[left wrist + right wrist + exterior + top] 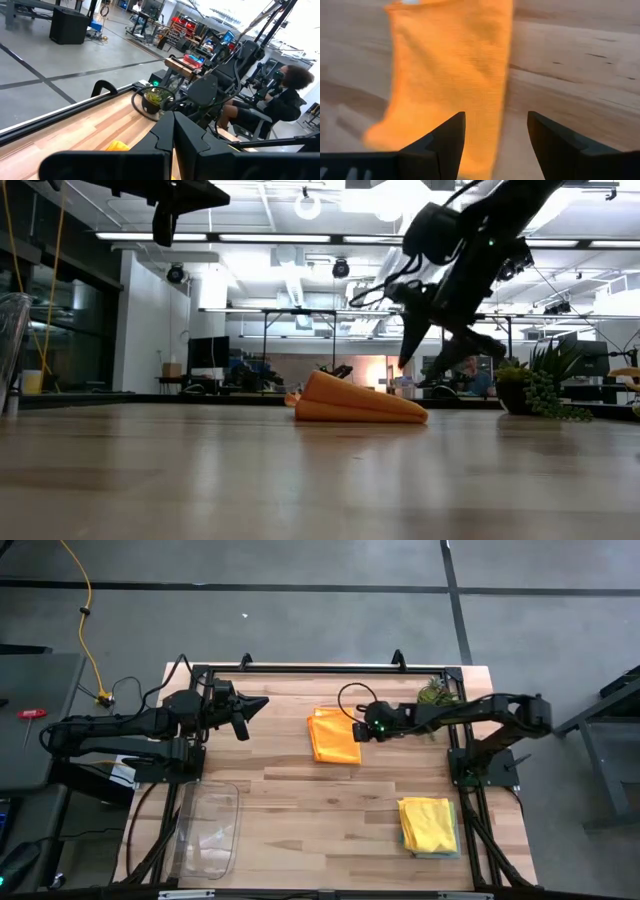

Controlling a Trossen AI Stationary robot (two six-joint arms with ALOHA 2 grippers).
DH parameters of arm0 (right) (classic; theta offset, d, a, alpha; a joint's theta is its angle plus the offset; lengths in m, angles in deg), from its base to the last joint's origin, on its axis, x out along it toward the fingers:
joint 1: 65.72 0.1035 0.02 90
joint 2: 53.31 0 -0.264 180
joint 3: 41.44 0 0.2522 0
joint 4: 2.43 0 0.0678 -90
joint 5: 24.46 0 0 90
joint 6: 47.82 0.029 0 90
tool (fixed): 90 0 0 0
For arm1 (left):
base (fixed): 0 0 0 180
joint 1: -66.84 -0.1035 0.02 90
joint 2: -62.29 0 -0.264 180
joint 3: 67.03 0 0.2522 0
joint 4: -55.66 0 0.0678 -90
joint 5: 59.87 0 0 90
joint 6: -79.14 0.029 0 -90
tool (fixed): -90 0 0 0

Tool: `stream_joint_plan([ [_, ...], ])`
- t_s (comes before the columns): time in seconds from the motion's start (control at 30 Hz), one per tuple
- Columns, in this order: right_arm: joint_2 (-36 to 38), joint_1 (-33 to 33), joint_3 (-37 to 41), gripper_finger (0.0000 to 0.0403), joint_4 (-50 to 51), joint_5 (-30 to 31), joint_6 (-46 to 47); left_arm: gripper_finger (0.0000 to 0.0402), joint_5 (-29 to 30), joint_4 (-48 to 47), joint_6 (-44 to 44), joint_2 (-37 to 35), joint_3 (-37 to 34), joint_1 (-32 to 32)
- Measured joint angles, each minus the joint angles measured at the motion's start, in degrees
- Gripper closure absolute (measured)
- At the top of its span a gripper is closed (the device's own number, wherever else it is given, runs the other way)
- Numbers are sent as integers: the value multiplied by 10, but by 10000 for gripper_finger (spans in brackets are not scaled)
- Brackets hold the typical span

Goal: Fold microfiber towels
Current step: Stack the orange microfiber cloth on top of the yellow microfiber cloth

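Note:
A folded orange towel lies on the table at its far middle; it also shows in the low view and the right wrist view. My right gripper hovers open just right of and above it, touching nothing. My left gripper is shut and empty, raised at the far left. A stack of folded towels, yellow on top, with green and teal edges showing below, lies at the near right.
A clear plastic tray stands at the near left. A small green plant stands at the far right, by the right arm. A person sits beyond the table in the left wrist view. Bare wood lies between the towel and the stack.

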Motion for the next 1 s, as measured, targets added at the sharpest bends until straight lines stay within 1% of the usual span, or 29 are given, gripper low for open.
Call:
stream_joint_plan([
  [0.3,-49,-1,0,197,-29,4,13,402,7,0,0,8,0,0],
  [0.37,-59,-1,-6,197,-20,7,12,402,10,0,0,12,0,0],
  [0.57,-88,-1,-60,197,8,39,-39,401,13,0,0,23,0,0],
  [0.7,-115,-5,-94,197,47,43,-61,401,8,0,0,23,0,0],
  [0.8,-133,-5,-107,197,67,43,-57,401,-2,4,0,23,0,0],
  [1.0,-162,1,-122,197,55,30,-51,401,-4,4,0,23,0,0],
])
